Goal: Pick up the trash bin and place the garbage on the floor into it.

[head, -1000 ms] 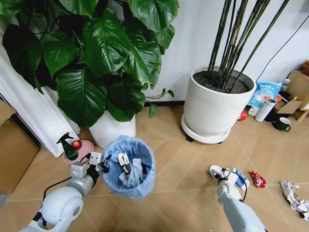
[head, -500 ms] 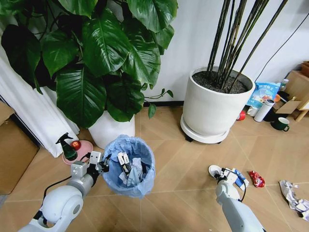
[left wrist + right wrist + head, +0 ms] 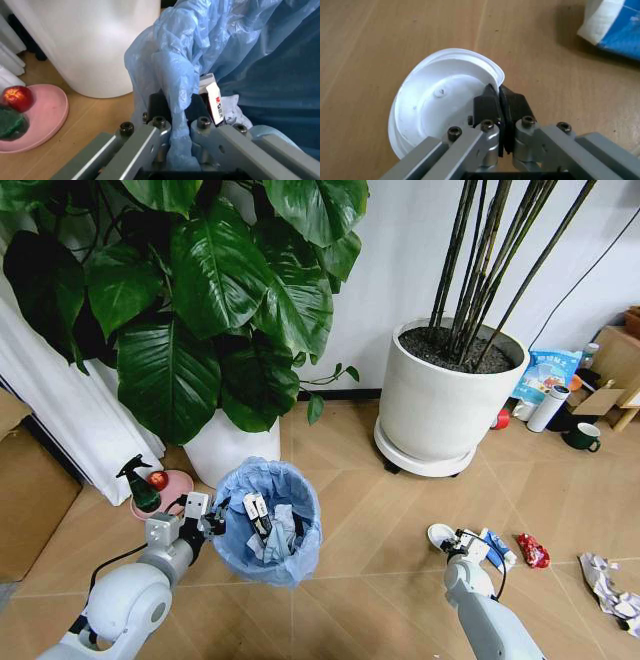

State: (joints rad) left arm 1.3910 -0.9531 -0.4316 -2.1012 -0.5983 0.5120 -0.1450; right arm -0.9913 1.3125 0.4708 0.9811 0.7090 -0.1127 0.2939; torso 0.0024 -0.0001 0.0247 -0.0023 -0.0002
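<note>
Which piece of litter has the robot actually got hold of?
The white disc, pinched at its rim by the right gripper. The blue wrapper, red wrapper and crumpled paper lie untouched.

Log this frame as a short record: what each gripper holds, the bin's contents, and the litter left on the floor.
left gripper: jaws shut on the trash bin rim and its blue bag
right gripper: jaws shut on the white disc edge, low over the floor
bin contents: several litter pieces
litter left: blue wrapper, red wrapper, crumpled silvery-white wrapper
</note>
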